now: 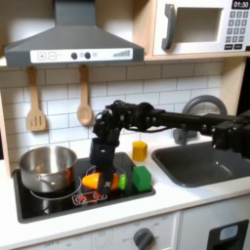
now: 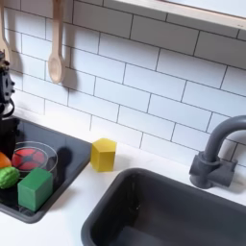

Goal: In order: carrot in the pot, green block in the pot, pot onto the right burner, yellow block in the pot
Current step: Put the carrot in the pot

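the scene was a toy kitchen with a white tile wall, a pale counter and a dark sink with a grey faucet on the first exterior view's right. a grey range hood hung over the black cooktop, and a microwave sat high up, its small display reading what looked like 01:30. two wooden utensils hung on the tiles. one pot stood on the cooktop toward the first exterior view's left, apart from the other things. one red ringed burner lay on the cooktop's other side. the black arm reached in from the first exterior view's right, and its claw hung low over that burner, right at the one carrot; whether the claw was clenched on the carrot or released could not be told. in the second exterior view the carrot lay at the frame's left edge with its green end toward the camera. one green block sat on the cooktop's near corner just beside the burner. one yellow block stood on the counter between cooktop and sink.
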Controlling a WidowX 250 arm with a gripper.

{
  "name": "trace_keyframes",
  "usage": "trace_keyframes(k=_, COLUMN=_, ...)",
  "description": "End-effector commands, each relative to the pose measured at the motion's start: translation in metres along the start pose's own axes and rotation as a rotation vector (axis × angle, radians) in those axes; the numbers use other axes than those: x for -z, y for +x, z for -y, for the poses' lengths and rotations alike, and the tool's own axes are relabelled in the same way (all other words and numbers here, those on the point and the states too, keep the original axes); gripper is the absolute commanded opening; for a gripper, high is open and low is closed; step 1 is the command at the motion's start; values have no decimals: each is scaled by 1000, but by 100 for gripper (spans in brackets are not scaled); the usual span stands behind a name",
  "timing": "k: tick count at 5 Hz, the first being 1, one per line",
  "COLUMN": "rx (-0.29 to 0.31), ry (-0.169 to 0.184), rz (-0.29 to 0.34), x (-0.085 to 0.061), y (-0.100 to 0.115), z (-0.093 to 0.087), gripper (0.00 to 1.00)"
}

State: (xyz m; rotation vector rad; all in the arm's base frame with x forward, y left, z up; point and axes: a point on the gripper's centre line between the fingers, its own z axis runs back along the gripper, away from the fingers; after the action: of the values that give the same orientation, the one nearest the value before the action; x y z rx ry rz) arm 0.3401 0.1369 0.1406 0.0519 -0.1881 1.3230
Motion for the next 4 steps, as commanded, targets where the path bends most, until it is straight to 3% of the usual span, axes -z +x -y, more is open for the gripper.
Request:
trace_keyframes(k=1, rx=246, ry=-128, rz=-8, x=-32, y=-5, z=27, gripper=0)
trace_keyframes(k=2, rx=298, ry=-181, rz=-18, x=-51, y=0, z=31, gripper=0)
trace_keyframes(k=3, rx=310, ry=-201, rz=-1, x=-64, y=9, z=34, gripper=0)
trace_keyframes(k=4, rx=285, ry=-211, rz=12, x=-74, y=32, z=27, gripper=0)
